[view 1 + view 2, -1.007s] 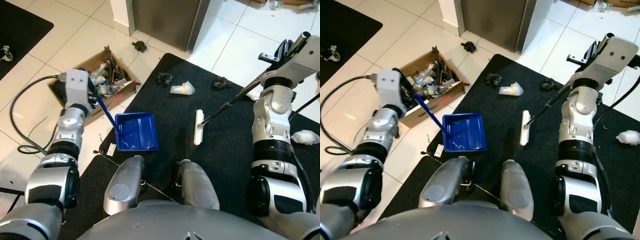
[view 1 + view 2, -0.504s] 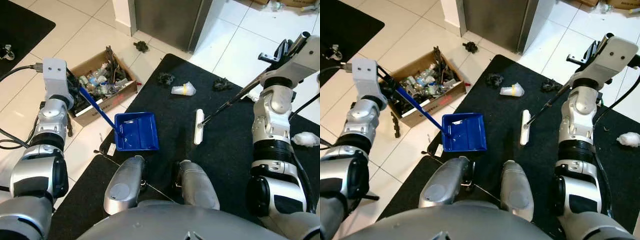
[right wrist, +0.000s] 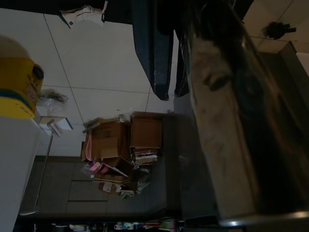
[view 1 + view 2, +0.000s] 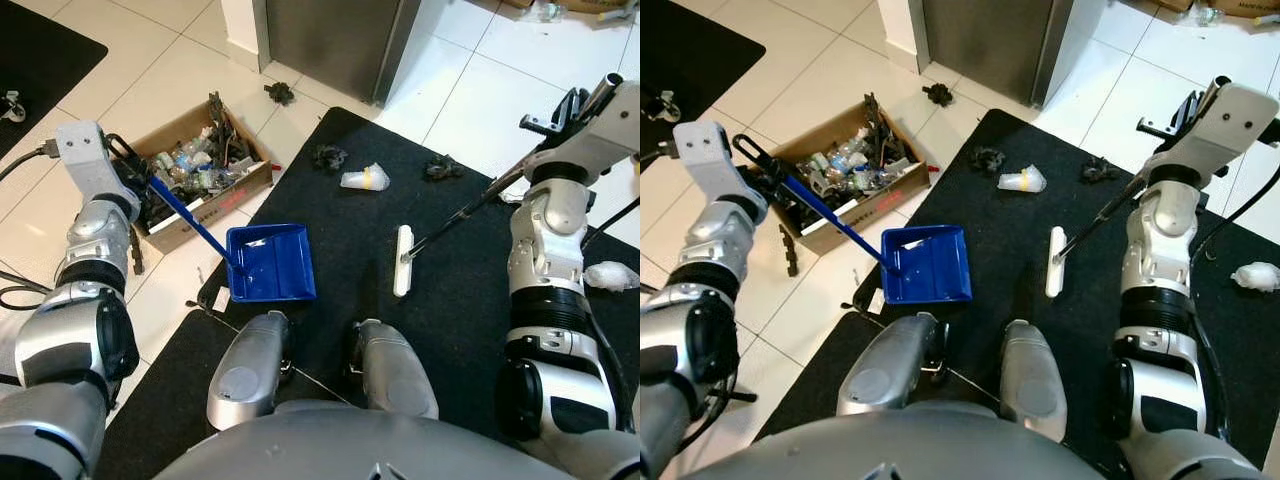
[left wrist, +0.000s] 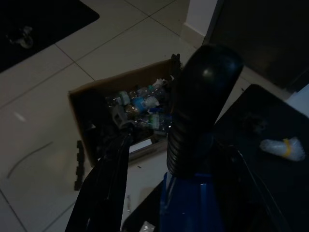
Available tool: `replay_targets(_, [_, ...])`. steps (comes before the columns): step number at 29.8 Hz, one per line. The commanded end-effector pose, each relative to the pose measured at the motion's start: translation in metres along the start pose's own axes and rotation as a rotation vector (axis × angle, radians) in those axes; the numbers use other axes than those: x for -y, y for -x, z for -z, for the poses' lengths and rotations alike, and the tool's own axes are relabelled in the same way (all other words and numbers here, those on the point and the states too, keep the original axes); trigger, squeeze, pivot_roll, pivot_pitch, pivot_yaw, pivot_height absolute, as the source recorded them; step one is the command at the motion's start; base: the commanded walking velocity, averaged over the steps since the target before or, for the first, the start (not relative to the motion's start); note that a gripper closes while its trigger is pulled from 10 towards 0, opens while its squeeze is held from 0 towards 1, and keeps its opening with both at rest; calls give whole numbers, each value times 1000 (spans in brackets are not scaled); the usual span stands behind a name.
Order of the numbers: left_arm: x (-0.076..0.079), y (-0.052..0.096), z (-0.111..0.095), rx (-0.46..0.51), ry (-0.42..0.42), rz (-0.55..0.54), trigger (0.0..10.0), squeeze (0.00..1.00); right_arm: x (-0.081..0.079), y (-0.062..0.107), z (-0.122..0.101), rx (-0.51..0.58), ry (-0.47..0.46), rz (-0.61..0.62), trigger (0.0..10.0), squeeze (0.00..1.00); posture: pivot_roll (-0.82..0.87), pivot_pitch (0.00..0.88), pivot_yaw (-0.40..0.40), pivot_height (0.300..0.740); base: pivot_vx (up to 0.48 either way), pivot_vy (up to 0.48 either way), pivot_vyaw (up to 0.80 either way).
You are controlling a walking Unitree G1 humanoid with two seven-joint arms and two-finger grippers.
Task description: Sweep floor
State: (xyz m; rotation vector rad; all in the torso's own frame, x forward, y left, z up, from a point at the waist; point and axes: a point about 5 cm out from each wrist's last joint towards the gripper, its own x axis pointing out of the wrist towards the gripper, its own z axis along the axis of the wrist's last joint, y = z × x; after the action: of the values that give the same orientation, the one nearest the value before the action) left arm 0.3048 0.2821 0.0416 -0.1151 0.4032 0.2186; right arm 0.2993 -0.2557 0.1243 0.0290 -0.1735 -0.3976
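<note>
- On the black floor mat [image 4: 470, 290], a blue plastic dustpan [image 4: 270, 262] is being rested flat with its mouth facing the debris, so that litter can be pushed into it.
- Its long blue handle [image 4: 190, 222] is being held by the left end effector [image 4: 135, 170], whose fingers are clamped around the grip.
- A white broom head [image 4: 402, 260] is resting on the mat about a pan's width to the right of the dustpan; its dark pole [image 4: 465, 207] is being gripped by the right end effector [image 4: 575, 100].
- A crumpled clear plastic wrapper [image 4: 363, 178] and two dark scraps [image 4: 327, 156] are lying farther along the mat, not yet swept.
- An open cardboard box of rubbish [image 4: 195, 170] is standing on the white tiled floor [image 4: 150, 80], probably for emptying the pan.
</note>
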Motion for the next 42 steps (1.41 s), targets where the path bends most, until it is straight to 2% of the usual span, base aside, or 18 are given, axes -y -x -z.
replay_targets(1, [0,-1,0,-17,21,12,10000,0,3,-2,-10,43,-2,3,10000,0,86,45,-22,740,0,0,0])
replay_targets(12, [13,-7,-10,-53,-3,102,10000,0,7,6,-10,42,5,15,10000,0,51,84,5,740,0,0,0])
replay_targets(15, [18,-8,-11,-93,-71,136,10000,0,15,16,-8,35,10,45,10000,0,35,115,29,740,0,0,0])
replay_targets(18, [18,-8,-10,-111,-101,139,10000,0,17,21,-7,29,12,54,10000,0,32,122,34,740,0,0,0])
replay_targets(19, [17,-8,-10,-117,-114,141,8353,0,18,24,-6,25,13,57,10000,0,29,132,42,740,0,0,0])
replay_targets(21, [17,-8,-10,-121,-120,143,8353,0,18,25,-6,23,13,59,10000,0,29,132,42,740,0,0,0])
replay_targets(22, [16,-8,-10,-127,-132,147,5412,0,18,27,-5,19,13,61,10000,0,29,136,46,740,0,0,0])
replay_targets(23, [16,-8,-10,-127,-132,147,5412,0,18,27,-5,19,13,61,10000,0,29,136,46,740,0,0,0])
replay_targets(25, [14,-7,-7,-146,-174,159,3765,0,19,29,-4,14,13,66,10000,0,33,143,53,740,0,0,0])
replay_targets(26, [14,-7,-7,-146,-174,159,3765,0,19,29,-4,14,13,66,10000,0,33,143,53,740,0,0,0])
replay_targets(27, [13,-6,-6,-153,-191,161,3098,0,18,30,-4,13,12,67,10000,0,37,148,54,740,0,0,0])
replay_targets(28, [11,-6,-5,-153,-204,154,1804,0,18,31,-3,11,11,66,10000,0,41,150,54,740,0,0,0])
replay_targets(29, [11,-6,-5,-153,-204,154,1804,0,18,31,-3,11,11,66,10000,0,41,150,54,740,0,0,0])
replay_targets(30, [9,-6,-6,-151,-217,151,588,0,17,30,-3,9,10,65,10000,0,41,150,54,740,0,0,0])
replay_targets(31, [8,-5,-7,-146,-228,147,0,0,16,30,-3,7,9,63,10000,0,45,150,53,740,0,0,0])
replay_targets(38, [7,-7,-15,-108,-285,144,0,0,13,30,-3,0,6,54,10000,0,56,138,50,740,0,0,0])
replay_targets(42, [12,-8,-24,-49,-333,150,0,0,11,26,-3,-1,1,53,10000,0,72,113,47,740,0,0,0])
